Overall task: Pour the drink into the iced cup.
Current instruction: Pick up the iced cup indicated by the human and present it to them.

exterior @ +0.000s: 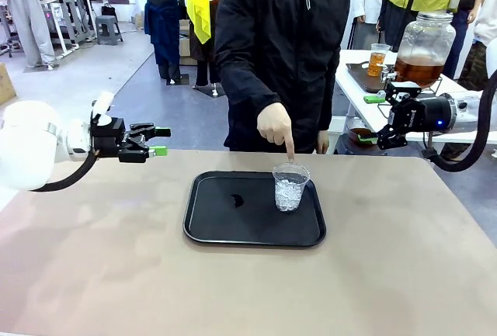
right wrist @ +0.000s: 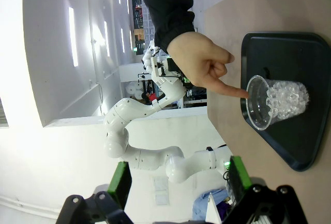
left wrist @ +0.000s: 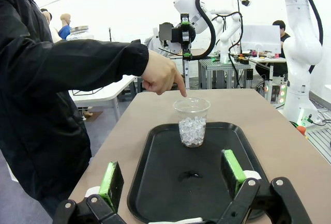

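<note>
Where the bench (exterior: pixel 93 274) lies nearest the camera, its tan top is smooth, matt and flat. Farther in sits a black tray (exterior: pixel 217 227), a rounded rectangle with a raised lip and a slight sheen; a small dark smear (exterior: pixel 238 200) marks its middle. At the tray's far right corner stands a cup (exterior: pixel 290 187) of thin clear plastic, upright and tapering toward its base, its lower half packed with white, chunky ice.

Just above the cup's rim a person's hand (exterior: pixel 276 128) points down with the index finger out and the other fingers curled in. The tip sits at the rim, though whether it touches is not clear. The sleeve is black, slightly glossy fabric.

At the bench's far left edge the left gripper (exterior: pixel 161 140) hangs in the air, its black jointed fingers with green pads spread wide and holding nothing. In the left wrist view those pads (left wrist: pixel 111 180) frame the tray and cup. Beyond the far right corner the right gripper (exterior: pixel 370 119) is likewise spread and empty, well apart from the cup.

Behind it, on a white side table, a round clear glass jar (exterior: pixel 424 45) with a metal lid sits on a wire stand. The drink (exterior: pixel 419 70), translucent amber-brown, fills its lower part
</note>
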Available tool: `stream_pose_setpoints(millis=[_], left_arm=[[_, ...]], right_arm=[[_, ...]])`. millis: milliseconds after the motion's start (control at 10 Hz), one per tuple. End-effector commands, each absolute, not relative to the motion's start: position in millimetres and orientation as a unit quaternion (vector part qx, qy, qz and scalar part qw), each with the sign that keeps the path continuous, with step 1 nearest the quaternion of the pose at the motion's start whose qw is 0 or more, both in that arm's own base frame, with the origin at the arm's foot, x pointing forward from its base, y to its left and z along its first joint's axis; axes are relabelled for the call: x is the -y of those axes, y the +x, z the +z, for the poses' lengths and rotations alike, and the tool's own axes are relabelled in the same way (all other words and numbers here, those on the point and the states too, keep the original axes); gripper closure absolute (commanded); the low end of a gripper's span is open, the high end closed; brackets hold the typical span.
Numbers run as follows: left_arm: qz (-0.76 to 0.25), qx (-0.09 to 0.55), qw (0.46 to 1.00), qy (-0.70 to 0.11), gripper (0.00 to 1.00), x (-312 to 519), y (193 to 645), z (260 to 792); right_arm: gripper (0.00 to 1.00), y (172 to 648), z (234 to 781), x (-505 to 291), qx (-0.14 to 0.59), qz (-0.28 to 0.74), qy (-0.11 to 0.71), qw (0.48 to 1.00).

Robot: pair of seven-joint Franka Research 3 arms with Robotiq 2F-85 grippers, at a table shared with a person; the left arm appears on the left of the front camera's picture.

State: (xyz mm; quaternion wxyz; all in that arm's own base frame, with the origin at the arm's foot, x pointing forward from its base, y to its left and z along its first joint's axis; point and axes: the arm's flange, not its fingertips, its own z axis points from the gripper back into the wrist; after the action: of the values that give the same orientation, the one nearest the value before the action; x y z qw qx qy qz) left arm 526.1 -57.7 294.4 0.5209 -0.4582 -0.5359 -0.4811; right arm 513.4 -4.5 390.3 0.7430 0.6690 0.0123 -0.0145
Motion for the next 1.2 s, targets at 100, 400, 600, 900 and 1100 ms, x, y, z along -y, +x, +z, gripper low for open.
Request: stream_pose_setpoints(millis=[100,400,600,900,1100], left_arm=[[-0.479,0.536,0.521,-0.460,0.00,58,528,297],[-0.479,0.536,0.521,-0.460,0.00,58,528,297],[-0.479,0.536,0.521,-0.460,0.00,58,528,297],[-0.479,0.536,0.521,-0.460,0.00,58,528,297],[-0.479,0.536,0.521,-0.460,0.00,58,528,297]], right_arm=[[0.00,513,392,4,-0.010,-0.015,0.669,0.743],[0.00,513,392,4,-0.010,-0.015,0.669,0.743],[0.00,513,392,4,-0.010,-0.015,0.669,0.743],[0.00,507,410,4,0.093,0.049,0.649,0.754],[0.00,505,414,3,0.199,0.128,0.618,0.749]])
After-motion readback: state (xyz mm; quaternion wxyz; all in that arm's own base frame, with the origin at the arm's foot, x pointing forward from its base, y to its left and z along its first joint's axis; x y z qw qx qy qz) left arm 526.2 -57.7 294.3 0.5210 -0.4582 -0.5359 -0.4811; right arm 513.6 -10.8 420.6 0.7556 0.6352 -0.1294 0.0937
